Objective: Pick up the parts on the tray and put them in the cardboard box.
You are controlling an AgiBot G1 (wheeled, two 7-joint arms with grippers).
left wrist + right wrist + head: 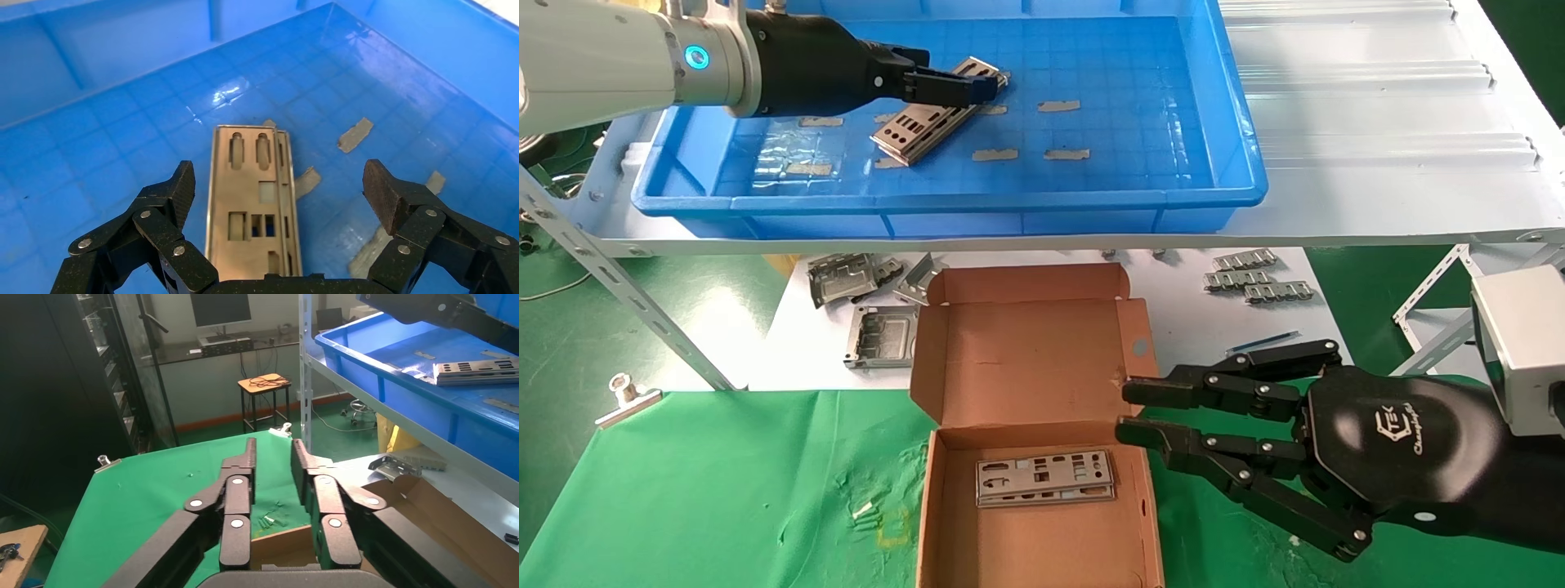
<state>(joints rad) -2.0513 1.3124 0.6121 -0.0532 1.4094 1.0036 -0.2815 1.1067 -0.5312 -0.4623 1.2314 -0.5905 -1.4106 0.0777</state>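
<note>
A small stack of silver-grey punched plates (pixel 925 121) lies slantwise on the floor of the blue tray (pixel 1091 200). My left gripper (pixel 973 86) is in the tray, low over the plates' far end. In the left wrist view it (pixel 278 191) is open, with the plates (pixel 250 202) between the fingers and touching neither pad. The cardboard box (pixel 964 343) stands open on the green cloth and holds two plates (pixel 1044 478). My right gripper (pixel 1125 411) is nearly closed and empty beside the box's right wall; it also shows in the right wrist view (pixel 273 454).
Squarish grey metal frames (pixel 878 335) and ribbed strips (pixel 1258 279) lie on the white sheet behind the box, under the shelf. Beige tape pieces (pixel 1058 106) dot the tray floor. A metal clip (pixel 625 400) sits at the cloth's left edge. Shelf struts (pixel 617 286) slant at both sides.
</note>
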